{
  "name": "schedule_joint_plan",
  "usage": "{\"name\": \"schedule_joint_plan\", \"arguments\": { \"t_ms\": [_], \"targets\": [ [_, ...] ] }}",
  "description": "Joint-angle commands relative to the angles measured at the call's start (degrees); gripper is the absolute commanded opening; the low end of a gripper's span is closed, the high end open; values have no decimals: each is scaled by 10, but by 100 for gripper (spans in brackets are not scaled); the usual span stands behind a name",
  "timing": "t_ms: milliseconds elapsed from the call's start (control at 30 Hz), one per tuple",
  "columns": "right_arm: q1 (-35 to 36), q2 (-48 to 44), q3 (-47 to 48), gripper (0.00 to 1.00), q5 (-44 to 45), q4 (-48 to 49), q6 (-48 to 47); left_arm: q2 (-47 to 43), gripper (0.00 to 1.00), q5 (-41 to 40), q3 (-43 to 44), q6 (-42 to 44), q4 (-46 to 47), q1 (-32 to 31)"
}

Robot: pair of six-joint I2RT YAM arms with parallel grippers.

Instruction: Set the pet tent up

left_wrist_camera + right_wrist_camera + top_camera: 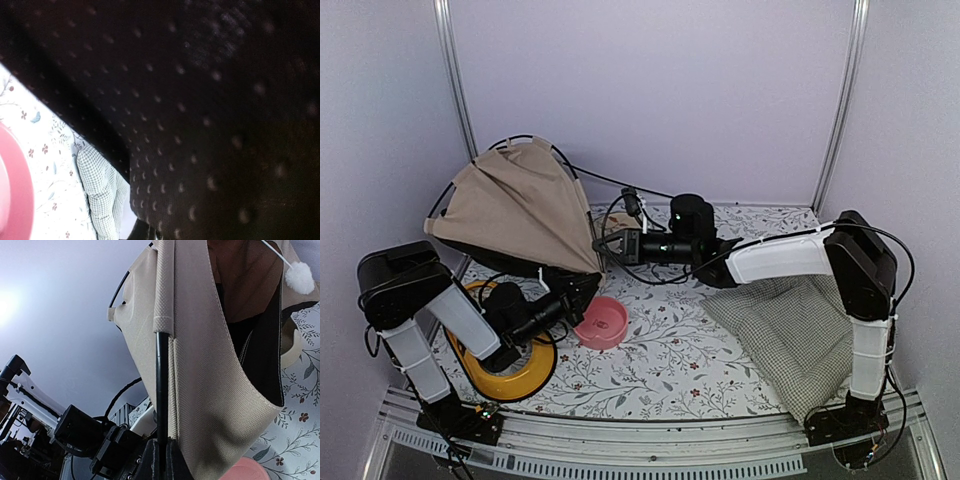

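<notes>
Top view: tent (515, 212) sits at back left of the table (670, 350), half raised and leaning. Beige fabric is bunched in folds, black poles arc out at its top and left edge, and the dark underside shows along the bottom. Left gripper (582, 289) is tucked at the tent's lower front edge, jaws together; can't tell if it pinches any fabric. Right gripper (608, 244) reaches across to the tent's right edge. Pink bowl (602, 322) sits just in front of the tent, yellow ring (510, 365) lies under the left arm, checked cushion (800, 335) is at right.

Left wrist: black dotted lining (200, 125) fills nearly the whole frame, own fingers just visible at the bottom edge. Bowl rim, floral cloth and a strip of cushion show at lower left.

Right wrist: beige weave close up, a hemmed sleeve running down, black pole (161, 390) coming out of the sleeve end. Right gripper is clamped on that pole at the bottom edge. Dark lining shows inside the opening, with the white pompom (300, 277) dangling on a thread at top right.
</notes>
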Motion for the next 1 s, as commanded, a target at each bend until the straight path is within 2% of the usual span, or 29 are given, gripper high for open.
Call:
{"name": "schedule_joint_plan", "arguments": {
  "t_ms": [0,367,700,800,967],
  "targets": [
    [-6,-37,-2,0,58,69,-5,7,0,120,-9,12,135,-48],
    [-25,-25,-7,0,63,78,6,-37,0,122,-10,36,100,-47],
    [5,-27,-10,0,47,73,-19,-23,0,134,11,32,102,-46],
    [-13,-31,-17,0,53,73,-21,-29,9,134,7,34,93,-47],
    [-38,-34,-5,0,46,70,-11,-75,36,115,-21,51,37,-48]
  ]
}}
